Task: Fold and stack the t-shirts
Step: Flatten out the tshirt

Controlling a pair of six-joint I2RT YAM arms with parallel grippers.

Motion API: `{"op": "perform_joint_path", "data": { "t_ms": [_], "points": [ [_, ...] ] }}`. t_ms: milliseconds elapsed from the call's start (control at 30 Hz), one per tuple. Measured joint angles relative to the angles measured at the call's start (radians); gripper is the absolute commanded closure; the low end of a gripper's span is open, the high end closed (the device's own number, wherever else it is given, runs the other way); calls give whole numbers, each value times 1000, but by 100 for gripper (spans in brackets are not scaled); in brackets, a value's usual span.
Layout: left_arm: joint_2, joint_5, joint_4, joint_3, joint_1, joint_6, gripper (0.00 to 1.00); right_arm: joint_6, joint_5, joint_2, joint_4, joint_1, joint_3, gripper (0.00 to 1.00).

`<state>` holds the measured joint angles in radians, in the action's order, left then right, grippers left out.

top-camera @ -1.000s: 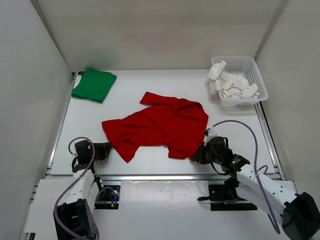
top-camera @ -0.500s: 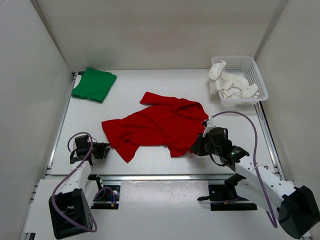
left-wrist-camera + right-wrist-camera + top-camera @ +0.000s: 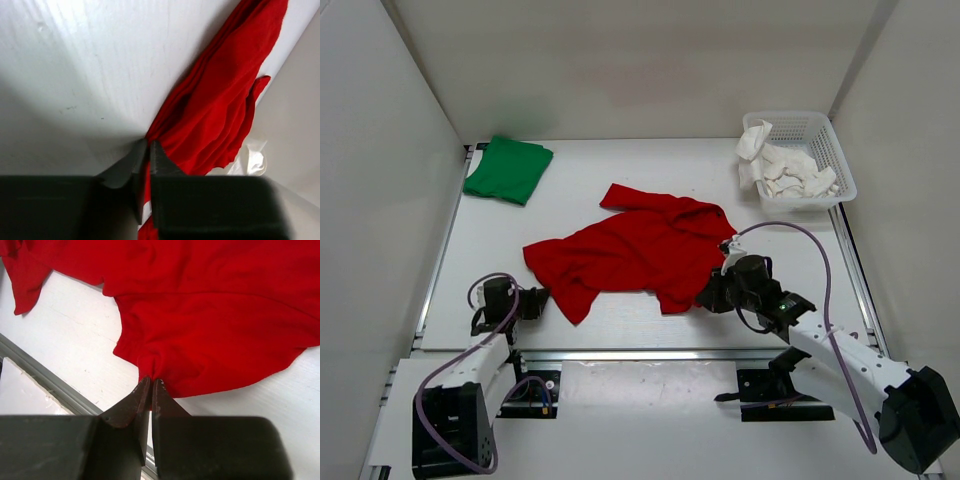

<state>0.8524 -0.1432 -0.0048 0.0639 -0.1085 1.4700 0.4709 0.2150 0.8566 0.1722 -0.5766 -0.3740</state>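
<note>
The red t-shirt lies spread and rumpled in the middle of the table. My left gripper is low at its near left edge, and the left wrist view shows the jaws shut with red cloth pinched between them. My right gripper is at the shirt's near right hem, shut on a bunched fold of the red cloth at its tips. The green t-shirt lies folded at the far left corner. The white t-shirt is crumpled in the basket.
The white mesh basket stands at the far right corner. White walls enclose the table on three sides. A metal rail runs along the near edge, just behind both grippers.
My left gripper has closed at the red shirt's left edge. My right gripper has moved slightly away from the near edge and leftward, carrying the pinched hem.
</note>
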Motion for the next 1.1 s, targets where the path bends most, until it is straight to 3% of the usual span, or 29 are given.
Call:
{"op": "perform_joint_path", "data": {
  "t_ms": [33,200,300,433,533,600,633,700,767,867,933,1000,1100],
  "points": [
    [0,6,2,-3,9,4,100,0,-3,-4,2,-1,0,100],
    [21,1,21,-3,-50,-28,100,0,8,-50,14,37,0,100],
    [105,-1,-24,85,-118,-119,100,0,7,-100,32,78,0,100],
    [286,26,-178,424,-171,-319,100,-1,16,-175,101,177,-13,100],
    [388,53,-269,768,-176,-483,100,-1,38,-241,166,266,-45,100],
    [380,82,-259,879,-167,-574,91,1,61,-278,184,286,-61,100],
    [341,93,-242,877,-161,-615,81,7,74,-293,188,273,-60,100],
    [241,104,-225,793,-157,-666,73,30,72,-322,191,210,-41,100],
    [145,106,-227,651,-172,-695,60,78,46,-335,198,75,10,100],
    [129,76,-240,449,-224,-713,58,144,-35,-306,243,-134,61,97],
    [165,58,-282,370,-260,-723,54,169,-66,-272,267,-213,62,83],
    [164,58,-333,344,-280,-733,52,167,-76,-237,277,-188,56,58],
    [135,66,-345,388,-259,-751,52,138,-47,-225,270,-34,52,50]
  ]
}}
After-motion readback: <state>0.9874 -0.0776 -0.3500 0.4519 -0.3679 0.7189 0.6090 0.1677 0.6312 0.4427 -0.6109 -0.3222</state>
